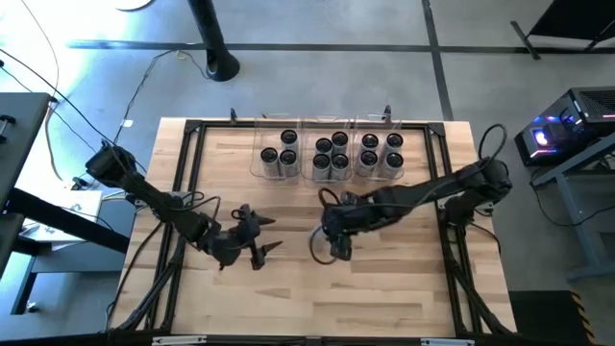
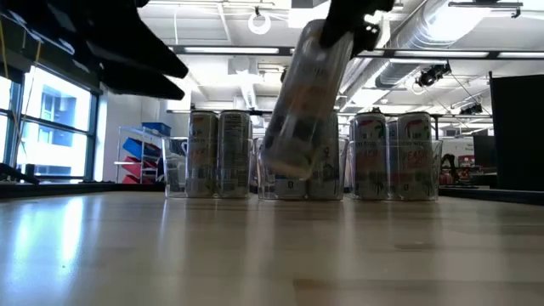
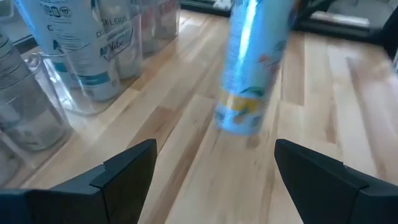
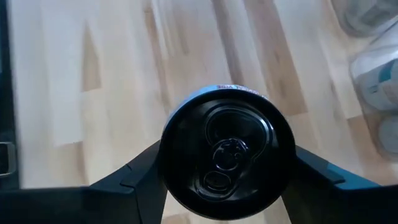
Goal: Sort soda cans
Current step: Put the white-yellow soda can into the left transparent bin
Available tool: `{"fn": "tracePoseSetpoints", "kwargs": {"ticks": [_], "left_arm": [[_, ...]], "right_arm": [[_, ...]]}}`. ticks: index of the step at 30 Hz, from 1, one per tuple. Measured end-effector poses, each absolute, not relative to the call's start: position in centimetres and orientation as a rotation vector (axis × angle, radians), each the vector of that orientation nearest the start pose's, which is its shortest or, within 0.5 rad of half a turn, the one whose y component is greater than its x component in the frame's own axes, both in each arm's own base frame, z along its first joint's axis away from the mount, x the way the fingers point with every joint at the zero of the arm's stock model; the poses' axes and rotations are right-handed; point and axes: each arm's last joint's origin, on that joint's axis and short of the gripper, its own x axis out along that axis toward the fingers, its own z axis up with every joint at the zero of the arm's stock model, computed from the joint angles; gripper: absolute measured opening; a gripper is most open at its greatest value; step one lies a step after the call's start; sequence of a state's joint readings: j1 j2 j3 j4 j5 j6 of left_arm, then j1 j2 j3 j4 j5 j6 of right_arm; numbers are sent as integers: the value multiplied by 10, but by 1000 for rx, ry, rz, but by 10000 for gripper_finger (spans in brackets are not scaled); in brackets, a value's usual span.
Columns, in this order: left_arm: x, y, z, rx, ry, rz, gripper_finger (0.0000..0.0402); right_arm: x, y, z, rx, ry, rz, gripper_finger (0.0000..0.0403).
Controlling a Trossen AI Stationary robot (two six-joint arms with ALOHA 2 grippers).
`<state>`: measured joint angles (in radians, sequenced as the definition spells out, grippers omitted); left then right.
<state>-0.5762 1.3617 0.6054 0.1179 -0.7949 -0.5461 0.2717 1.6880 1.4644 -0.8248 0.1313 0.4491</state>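
Note:
A pale silver-blue soda can (image 2: 302, 106) hangs tilted above the table's middle, in my right gripper (image 4: 227, 168). Its dark top (image 4: 227, 155) fills the right wrist view, and it also shows in the left wrist view (image 3: 252, 68). My left gripper (image 1: 261, 235) is open and hovers to the left of the can, its fingers (image 3: 127, 171) wide apart and touching nothing. Other soda cans (image 1: 332, 154) stand upright in three clear bins (image 1: 300, 173) at the table's far side. My right gripper holds the soda can by its upper end, just below the rim (image 4: 171, 146), pinched between the two fingers (image 4: 134, 177), one on each side. The fingers come from above, pointing down. The can is lifted clear of the table and hangs tilted below them (image 2: 285, 157).
The clear bins (image 2: 255, 166) with cans line the far edge between the frame's black rails (image 1: 187, 163). Bare wooden tabletop (image 1: 317, 298) lies near and below both grippers. Cables run along both arms.

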Motion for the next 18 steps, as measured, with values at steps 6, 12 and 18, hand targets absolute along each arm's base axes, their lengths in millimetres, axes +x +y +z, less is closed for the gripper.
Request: {"fn": "tracePoseSetpoints", "kwargs": {"ticks": [6, 12, 18], "left_arm": [[233, -120, 183, -139, 329, 311, 321], [252, -122, 181, -78, 253, 186, 321], [267, -119, 175, -18, 180, 190, 321]], "right_arm": [[351, 96, 275, 139, 1136, -59, 230], [358, 99, 263, 122, 1182, -60, 230], [359, 98, 263, 115, 1174, -75, 230]]}}
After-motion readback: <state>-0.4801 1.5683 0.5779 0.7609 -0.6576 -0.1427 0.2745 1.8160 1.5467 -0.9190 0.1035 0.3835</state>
